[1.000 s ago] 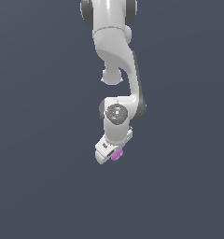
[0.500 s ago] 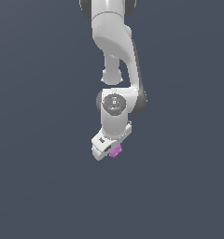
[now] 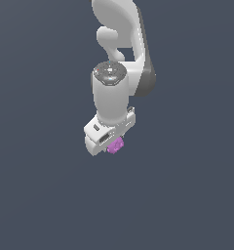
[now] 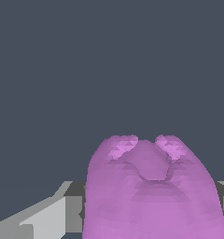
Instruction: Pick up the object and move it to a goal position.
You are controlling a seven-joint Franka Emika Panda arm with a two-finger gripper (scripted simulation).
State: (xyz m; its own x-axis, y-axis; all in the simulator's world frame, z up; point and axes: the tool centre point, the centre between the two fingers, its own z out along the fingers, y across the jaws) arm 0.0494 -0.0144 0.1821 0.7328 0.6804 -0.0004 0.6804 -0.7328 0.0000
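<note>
The object (image 3: 115,145) is a small magenta-pink lumpy chunk. In the exterior view it sits under the white hand of my arm, in my gripper (image 3: 112,146), held above the dark grey floor. The fingers are mostly hidden behind the hand. In the wrist view the object (image 4: 151,191) fills the near part of the picture, close to the camera, with grey finger parts (image 4: 74,205) showing on either side of it. The gripper is shut on the object.
The white arm (image 3: 119,58) comes down from the upper edge of the exterior view. Plain dark grey ground (image 3: 41,195) lies all around; nothing else shows.
The arm has moved with the object upward in the exterior view and a little to the left. The wrist has turned. The object stays in the gripper.
</note>
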